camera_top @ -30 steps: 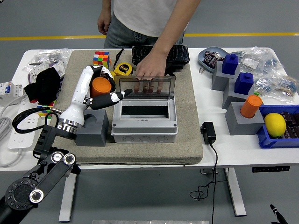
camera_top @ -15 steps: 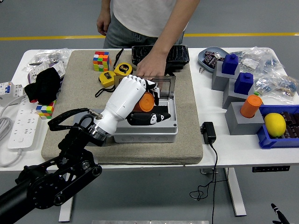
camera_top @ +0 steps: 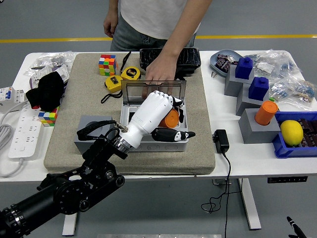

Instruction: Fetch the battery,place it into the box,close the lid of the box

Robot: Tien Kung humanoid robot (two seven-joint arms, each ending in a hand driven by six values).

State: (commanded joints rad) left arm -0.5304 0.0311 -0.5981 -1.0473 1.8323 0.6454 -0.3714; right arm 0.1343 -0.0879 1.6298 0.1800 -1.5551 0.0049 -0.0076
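The orange cylindrical battery (camera_top: pixel 171 118) is gripped in my left hand (camera_top: pixel 167 117), white with black fingers, which reaches in from the lower left. The hand holds the battery over the open cavity of the grey box (camera_top: pixel 166 146) on the felt mat. The box's clear lid (camera_top: pixel 134 92) stands upright at the back. A person's hand (camera_top: pixel 159 74) rests on the lid's top edge and holds it open. My hand hides most of the box's inside. Only a fingertip of my right hand is in view, at the lower right edge.
An empty grey holder block (camera_top: pixel 91 132) sits left of the box. Rubik's cube (camera_top: pixel 107 64), yellow tape measures (camera_top: pixel 130 73) and a black tray (camera_top: pixel 171 58) lie behind. At right stand grey blocks with blue and orange cylinders (camera_top: pixel 267 112), a blue bin with a lemon (camera_top: pixel 291 132) and a power adapter (camera_top: pixel 221 141).
My left hand lifted the orange battery off the grey holder block and carried it right, over the open box. The person's hand stayed on the lid.
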